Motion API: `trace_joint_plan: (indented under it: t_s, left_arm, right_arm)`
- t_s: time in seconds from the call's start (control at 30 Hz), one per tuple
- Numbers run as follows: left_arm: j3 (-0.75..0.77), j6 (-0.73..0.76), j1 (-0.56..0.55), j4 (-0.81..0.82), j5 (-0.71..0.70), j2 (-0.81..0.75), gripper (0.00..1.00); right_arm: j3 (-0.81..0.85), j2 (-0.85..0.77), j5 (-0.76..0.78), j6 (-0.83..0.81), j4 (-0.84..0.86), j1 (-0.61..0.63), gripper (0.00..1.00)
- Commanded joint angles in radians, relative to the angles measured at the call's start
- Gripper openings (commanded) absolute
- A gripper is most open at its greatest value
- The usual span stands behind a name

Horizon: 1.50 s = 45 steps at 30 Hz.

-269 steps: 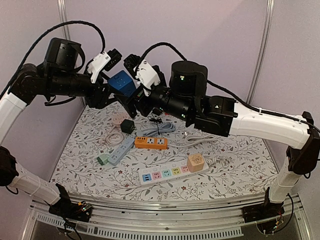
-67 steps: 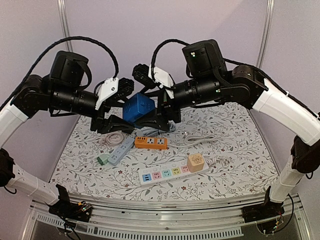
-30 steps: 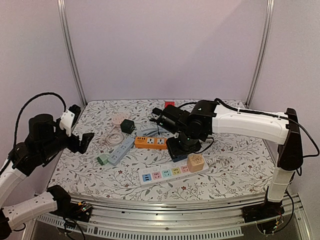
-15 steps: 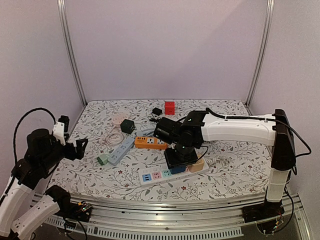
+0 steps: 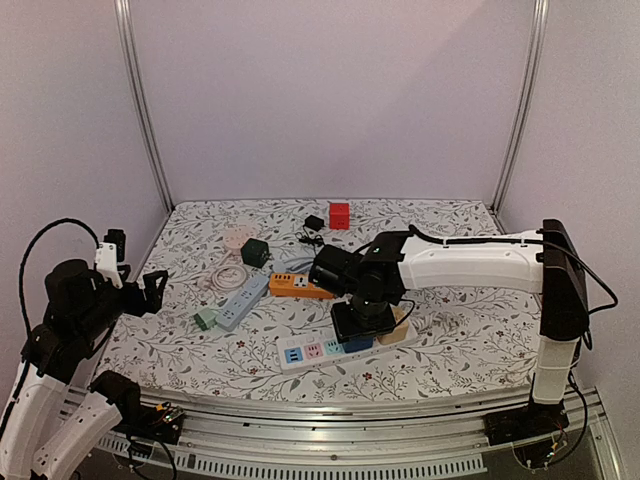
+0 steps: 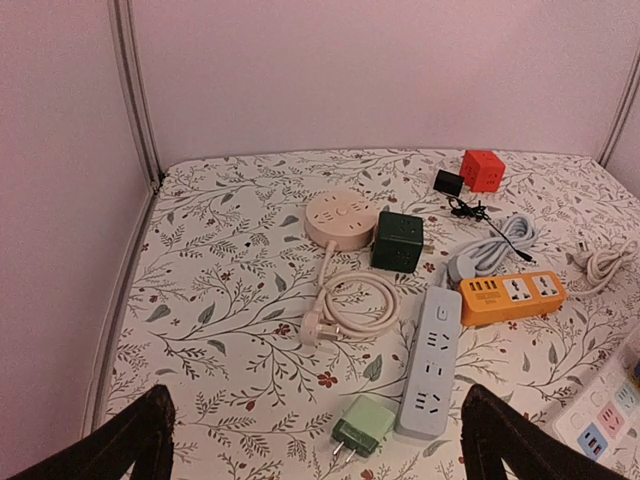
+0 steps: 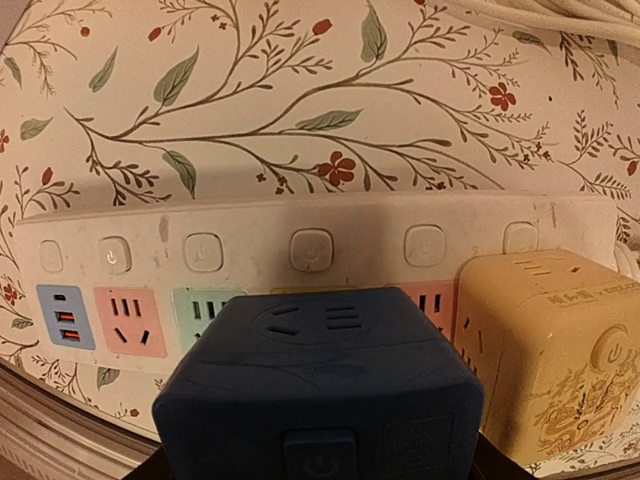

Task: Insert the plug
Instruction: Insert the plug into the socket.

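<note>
The plug is a blue cube adapter (image 7: pixel 320 390) with sockets on its top face. My right gripper (image 5: pixel 362 320) is shut on it and holds it low over the white power strip (image 7: pixel 250 245), between the green socket and the pink one. Its prongs are hidden, so I cannot tell whether they sit in a socket. A yellow cube adapter (image 7: pixel 545 340) stands on the strip close by its right side. In the top view the blue cube (image 5: pixel 357 343) rests against the strip (image 5: pixel 305 352). My left gripper (image 5: pixel 135 267) is open and empty, far off at the table's left edge.
In the left wrist view lie a green plug (image 6: pixel 365 425), a grey strip (image 6: pixel 430 365), an orange strip (image 6: pixel 512 295), a dark green cube (image 6: pixel 398 240), a pink round socket with coiled cord (image 6: pixel 338 215), a red cube (image 6: pixel 482 170) and a black adapter (image 6: pixel 448 182).
The right arm has brought the blue cube down from high above the table onto the white strip. The left arm has drawn back a little further left.
</note>
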Motion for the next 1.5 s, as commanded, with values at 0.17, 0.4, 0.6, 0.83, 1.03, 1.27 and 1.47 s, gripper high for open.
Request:
trace_joint_plan:
  t_s: [0.17,0.4,0.6,0.83,1.03,1.27,1.47]
  left_arm:
    - [-0.020,-0.009,0.020,0.019,0.024,-0.004,0.98]
    - [-0.022,-0.008,0.026,0.021,0.022,-0.004,0.98]
    - [-0.024,-0.009,0.028,0.024,0.025,-0.004,0.98]
    - [-0.024,-0.008,0.028,0.025,0.024,-0.006,0.98]
    - [-0.027,-0.008,0.028,0.026,0.029,-0.007,0.98]
    - [-0.027,-0.008,0.028,0.026,0.034,-0.010,0.98]
    - [-0.027,-0.008,0.028,0.026,0.035,-0.011,0.98]
  right_arm:
    - [-0.013,0.037,0.015,0.004,0.056,-0.003,0.00]
    - [-0.024,0.051,0.059,0.000,0.031,0.002,0.00]
    - [-0.013,0.054,0.143,-0.006,-0.038,0.025,0.00]
    - [0.002,0.046,0.228,-0.003,-0.056,0.058,0.00]
    - [-0.004,-0.025,0.255,-0.007,-0.024,0.056,0.00]
    - [-0.009,-0.044,0.190,0.009,0.010,0.045,0.00]
    - [-0.039,-0.040,0.166,0.012,0.013,0.042,0.00]
